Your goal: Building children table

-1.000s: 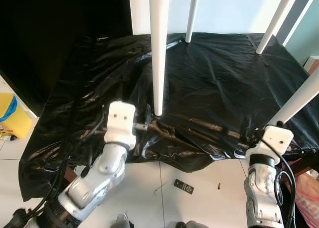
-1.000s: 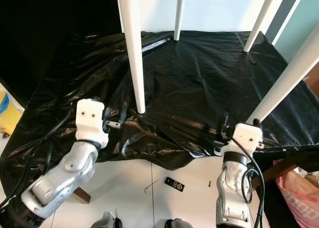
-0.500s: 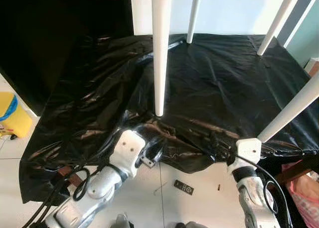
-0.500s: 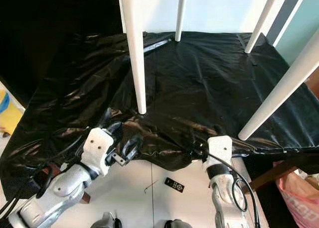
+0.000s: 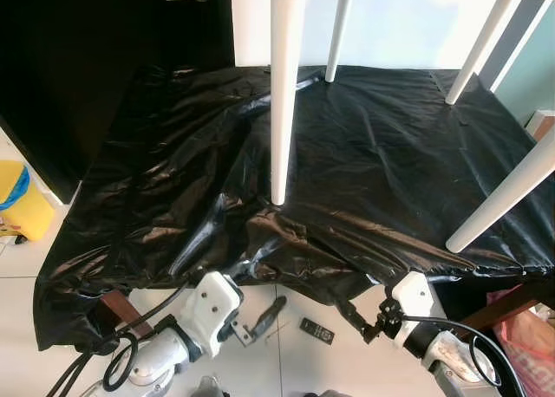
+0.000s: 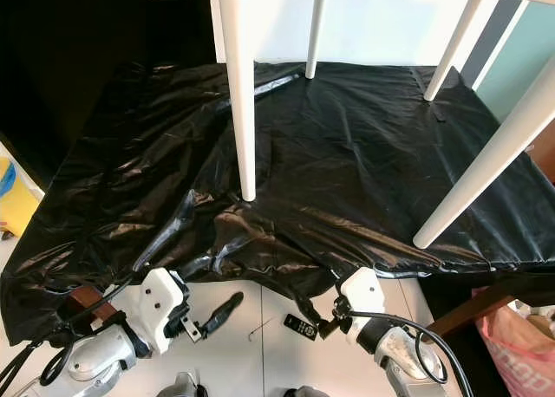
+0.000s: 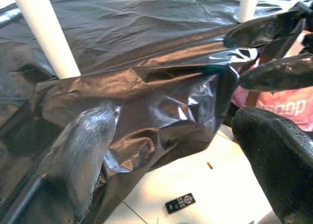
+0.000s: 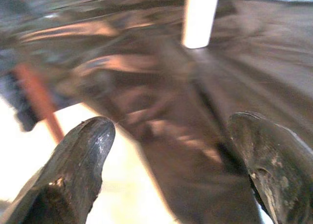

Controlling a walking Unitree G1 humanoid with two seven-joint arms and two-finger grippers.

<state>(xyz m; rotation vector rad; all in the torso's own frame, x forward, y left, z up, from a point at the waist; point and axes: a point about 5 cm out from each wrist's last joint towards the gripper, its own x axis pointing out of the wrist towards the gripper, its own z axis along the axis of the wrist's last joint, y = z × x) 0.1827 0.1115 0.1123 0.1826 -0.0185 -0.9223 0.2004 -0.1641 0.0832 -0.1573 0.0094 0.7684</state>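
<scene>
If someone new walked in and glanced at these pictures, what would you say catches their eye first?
Four white table legs standing on a wide, crinkled black plastic sheet dominate the scene. At the sheet's near edge, above the white tiled floor, the left claw and right claw hang open and empty. A small black remote control lies on the tiles between them.
</scene>
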